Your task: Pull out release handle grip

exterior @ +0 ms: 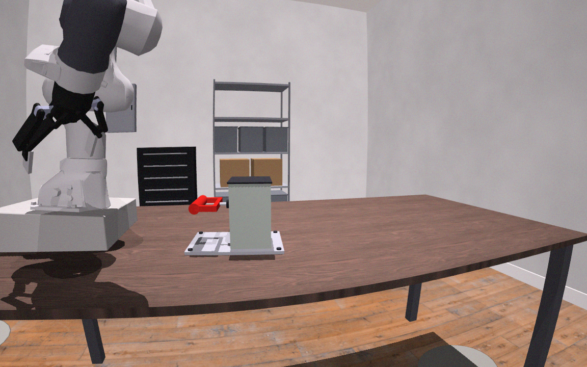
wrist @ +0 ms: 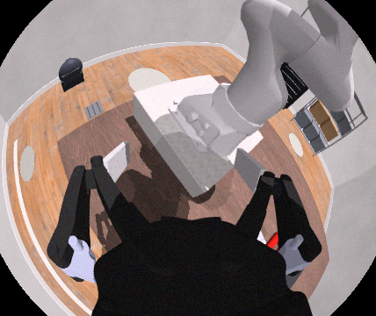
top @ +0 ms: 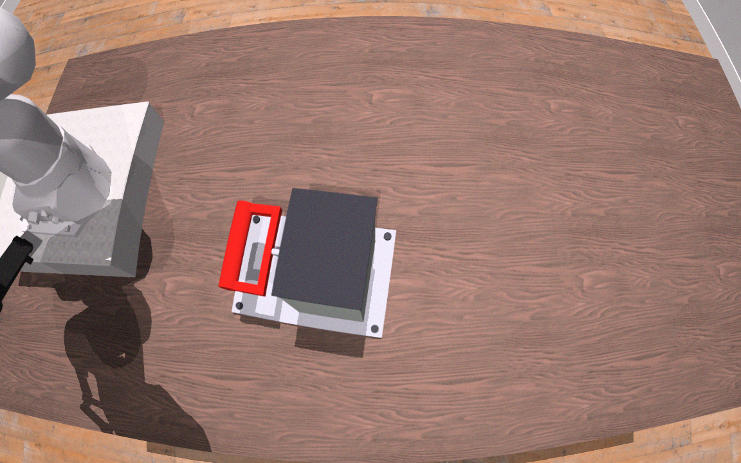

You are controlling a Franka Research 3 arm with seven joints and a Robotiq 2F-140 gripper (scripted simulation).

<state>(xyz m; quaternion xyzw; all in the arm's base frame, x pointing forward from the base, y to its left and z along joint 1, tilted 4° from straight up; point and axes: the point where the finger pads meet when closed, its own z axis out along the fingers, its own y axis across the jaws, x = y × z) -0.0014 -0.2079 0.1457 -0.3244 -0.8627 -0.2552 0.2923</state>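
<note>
Gripper, jaws spread wide and empty, hangs at frame left, well apart from the red release handle's grip at centre; approach should square the jaws over its level bar.

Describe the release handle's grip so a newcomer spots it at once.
On the wooden table stands a grey housing with a dark top, on a white base plate. The release handle's grip juts from its side facing the arm's pedestal: a red rectangular loop, the only red thing there.
</note>
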